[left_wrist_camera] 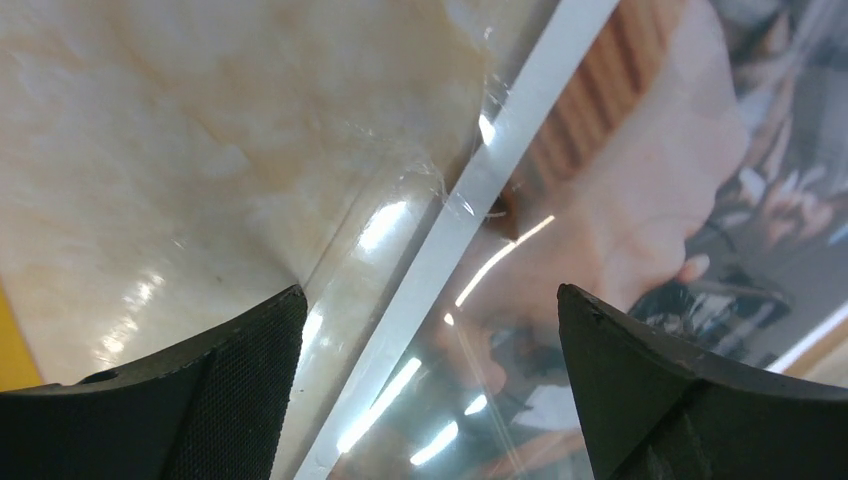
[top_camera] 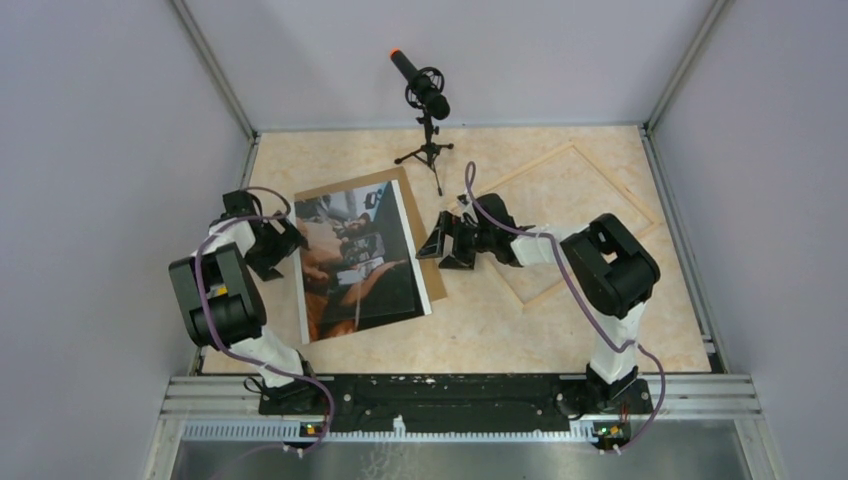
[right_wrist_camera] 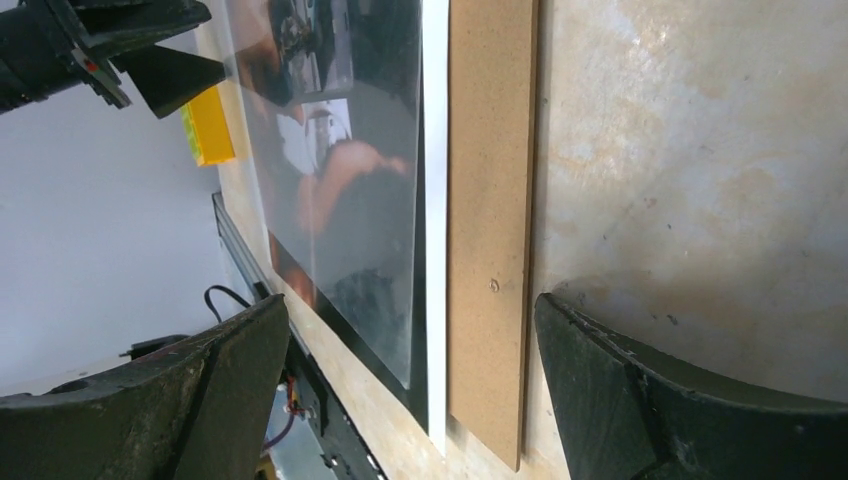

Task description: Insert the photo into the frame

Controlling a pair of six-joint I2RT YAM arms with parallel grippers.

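Top: beige marbled table (top_camera: pixel 480 340), grey walls (top_camera: pixel 100 120), microphone (top_camera: pixel 425 90) upper centre. photo (top_camera: pixel 355 262) left of centre, face up on brown board (top_camera: pixel 411 215), long axis top-to-bottom, slightly tilted. frame (top_camera: pixel 615 180) at right, lying skewed. Left wrist: left gripper (left_wrist_camera: pixel 430 390) wide open above the photo's white margin. Right wrist: right gripper (right_wrist_camera: pixel 410 390) wide open, empty, above the board edge.

You see the photo (top_camera: pixel 355 260) as smooth, glossy paper, streaked with glare. The board (right_wrist_camera: pixel 490 230) beneath it looks like matt brown fibreboard. The surface (top_camera: pixel 480 330) is smooth, pale and marbled, with a soft sheen. The frame (top_camera: pixel 614 182) looks like pale wood. The left gripper (left_wrist_camera: pixel 430 330) has matt black jaws, one finely stippled.
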